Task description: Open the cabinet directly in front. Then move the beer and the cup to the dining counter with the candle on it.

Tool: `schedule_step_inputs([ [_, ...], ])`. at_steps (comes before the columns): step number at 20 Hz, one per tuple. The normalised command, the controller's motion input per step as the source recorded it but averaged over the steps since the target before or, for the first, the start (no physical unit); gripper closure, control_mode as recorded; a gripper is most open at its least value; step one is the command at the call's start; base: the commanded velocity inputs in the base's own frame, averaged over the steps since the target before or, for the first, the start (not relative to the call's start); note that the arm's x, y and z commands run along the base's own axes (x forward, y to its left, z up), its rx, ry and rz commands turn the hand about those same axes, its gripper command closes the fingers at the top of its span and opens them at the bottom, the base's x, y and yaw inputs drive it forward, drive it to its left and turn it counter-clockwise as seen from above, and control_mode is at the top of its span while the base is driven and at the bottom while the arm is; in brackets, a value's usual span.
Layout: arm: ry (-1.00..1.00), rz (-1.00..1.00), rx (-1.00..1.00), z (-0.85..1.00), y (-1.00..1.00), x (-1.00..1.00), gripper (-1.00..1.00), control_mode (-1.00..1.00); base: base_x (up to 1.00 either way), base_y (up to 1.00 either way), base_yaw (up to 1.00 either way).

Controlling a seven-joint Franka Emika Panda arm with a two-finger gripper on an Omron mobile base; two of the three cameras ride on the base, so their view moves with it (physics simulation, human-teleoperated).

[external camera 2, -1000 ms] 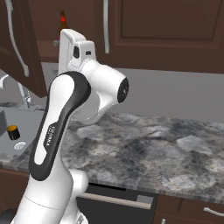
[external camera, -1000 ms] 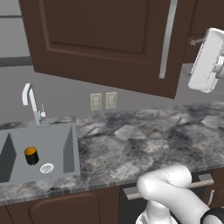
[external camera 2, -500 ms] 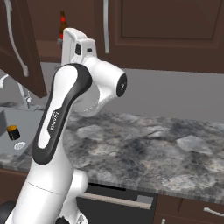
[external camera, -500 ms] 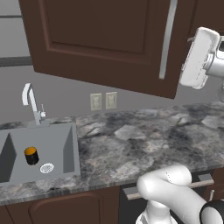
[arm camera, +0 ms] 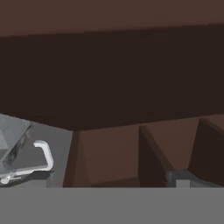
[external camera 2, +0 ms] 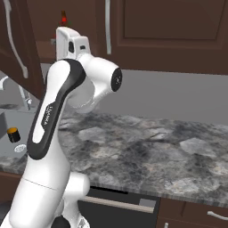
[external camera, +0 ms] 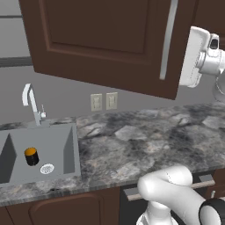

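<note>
Where marbled stone runs, the raised-panel wooden cabinet (external camera: 105, 39) hangs open.

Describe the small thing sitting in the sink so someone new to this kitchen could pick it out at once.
Start at the grey sink set into the marbled worktop, below the silver tap. On the basin floor stands a short black cylinder with an orange top. Right beside it lies the round, flat, pale drain; the cylinder is the dark, upright one.
</note>
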Motion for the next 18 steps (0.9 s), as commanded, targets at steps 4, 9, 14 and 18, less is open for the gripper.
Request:
schedule_step_inputs([
  [4,0.0,0.0,-0.06,0.0,0.53,-0.02,-1.0,-1.0,0.0,0.0,0.0],
  [9,-0.03,0.06,-0.04,0.03,0.44,-0.6,-1.0,-1.0,0.0,0.0,0.0],
  [14,-0.16,0.18,0.0,0.19,0.36,-1.0,-1.0,-1.0,0.0,0.0,0.0],
  [18,-0.13,0.2,0.0,0.14,0.71,-0.93,-1.0,-1.0,0.0,0.0,0.0],
])
